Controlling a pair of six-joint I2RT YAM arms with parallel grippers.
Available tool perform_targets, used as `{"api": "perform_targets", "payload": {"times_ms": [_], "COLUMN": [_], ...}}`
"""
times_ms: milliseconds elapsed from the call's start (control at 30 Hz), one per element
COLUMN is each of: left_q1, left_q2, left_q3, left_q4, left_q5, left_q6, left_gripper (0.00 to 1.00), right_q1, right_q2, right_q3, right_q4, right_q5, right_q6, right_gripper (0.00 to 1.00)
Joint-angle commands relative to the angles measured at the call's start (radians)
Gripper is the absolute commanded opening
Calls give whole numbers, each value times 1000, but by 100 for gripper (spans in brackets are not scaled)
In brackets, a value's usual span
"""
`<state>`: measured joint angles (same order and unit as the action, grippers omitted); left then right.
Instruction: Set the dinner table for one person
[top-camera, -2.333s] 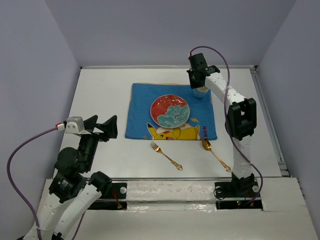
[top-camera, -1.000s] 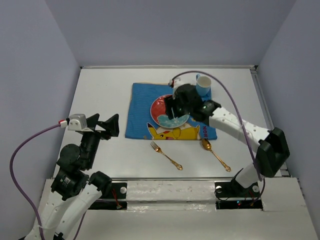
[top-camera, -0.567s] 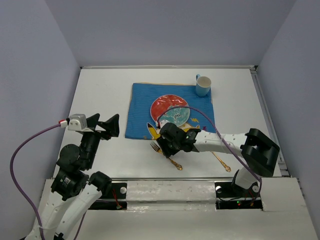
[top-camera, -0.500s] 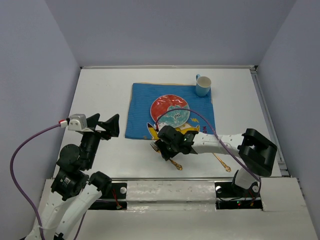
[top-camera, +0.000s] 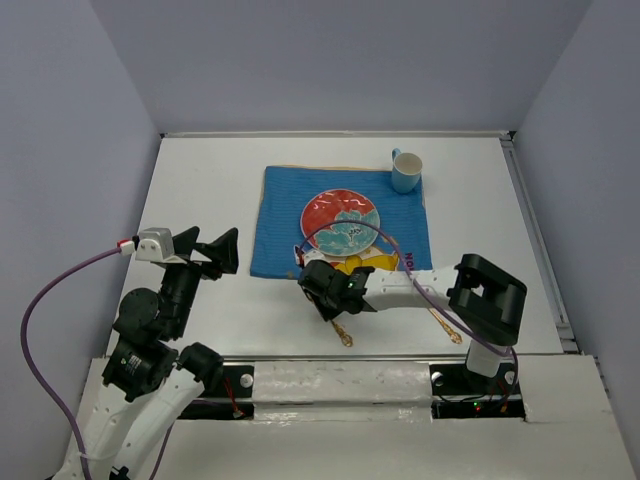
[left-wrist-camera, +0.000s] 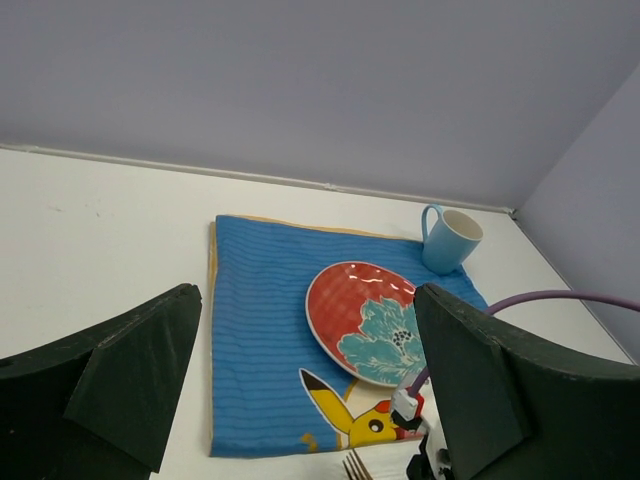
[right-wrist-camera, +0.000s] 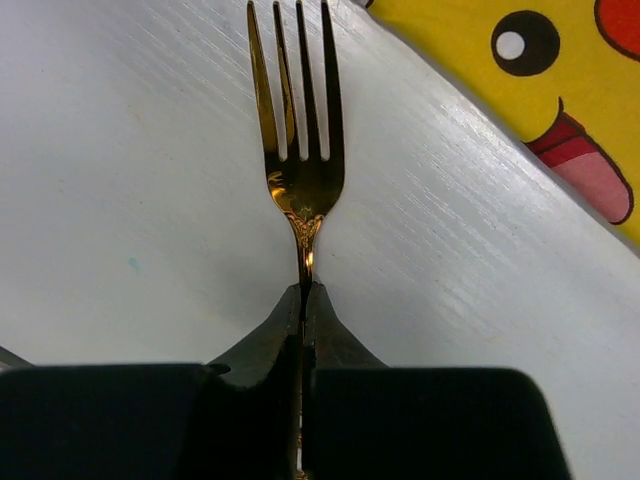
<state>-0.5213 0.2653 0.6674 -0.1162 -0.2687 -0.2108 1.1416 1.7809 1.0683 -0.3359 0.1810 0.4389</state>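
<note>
Dinner table, large plain white matte tabletop (top-camera: 200, 190), fills the floor between the lavender-grey walls and carries everything. A blue rectangular cartoon-print cloth (top-camera: 280, 220) lies mid-table as the place mat. A round red-and-teal patterned plate (top-camera: 342, 222) sits on it about centred, as the anchor of the setting. A light blue ceramic mug (top-camera: 406, 172) stands upright at the cloth's far right corner, a sensible drink spot. The slim gold metal fork (right-wrist-camera: 300, 150) lies on bare white table just near of the cloth's front edge, tines pointing toward the yellow cartoon figure. That is in front of the plate rather than beside it, so it likely needs shifting to the plate's left. The right gripper (right-wrist-camera: 303, 295) has its jaws pinched shut on the fork's neck just below the tines. A low grip on the thin stem probably suits dragging or lifting a flat utensil; cannot tell if the fork is off the surface yet. A gold metal spoon (top-camera: 446, 327) lies near-right of the cloth, partly hidden under the right arm, roughly on the correct side. The left gripper (top-camera: 208, 252) hangs well apart at the table's left with jaws spread wide, holding nothing, apparently parked out of the working arm's way. Risk: the thin handle may twist in the pinch.
</note>
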Motion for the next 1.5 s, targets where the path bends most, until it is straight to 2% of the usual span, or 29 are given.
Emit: {"api": "perform_targets", "payload": {"times_ms": [0, 100, 167, 300, 433, 467, 567, 733, 1133, 1467], "left_q1": [7, 7, 9, 10, 14, 12, 12, 7, -2, 0], "left_q2": [3, 0, 2, -6, -17, -17, -14, -20, -26, -15], "left_q3": [-2, -2, -2, -2, -2, -2, -2, -3, -3, -3], "left_q4": [50, 56, 56, 53, 52, 52, 50, 52, 52, 52], "left_q5": [13, 20, 23, 23, 17, 17, 23, 28, 20, 20], "left_q6": [10, 10, 10, 11, 13, 11, 13, 13, 14, 13], "left_gripper": [99, 99, 99, 99, 99, 99, 99, 99, 99, 99], "right_q1": [26, 26, 14, -80, -141, -152, -183, -204, -247, -267], "right_q2": [-18, -64, -55, 67, 274, 308, 408, 492, 606, 698], "right_q3": [53, 171, 247, 474, 697, 776, 876, 918, 969, 1096], "right_q4": [5, 1, -5, -8, -9, -12, -18, -23, -63, -98], "right_q5": [-18, 30, 148, 254, 342, 341, 328, 365, 308, 267], "right_q6": [34, 61, 79, 164, 273, 290, 379, 465, 442, 388], "right_gripper": [0, 0, 0, 0, 0, 0, 0, 0, 0, 0]}}
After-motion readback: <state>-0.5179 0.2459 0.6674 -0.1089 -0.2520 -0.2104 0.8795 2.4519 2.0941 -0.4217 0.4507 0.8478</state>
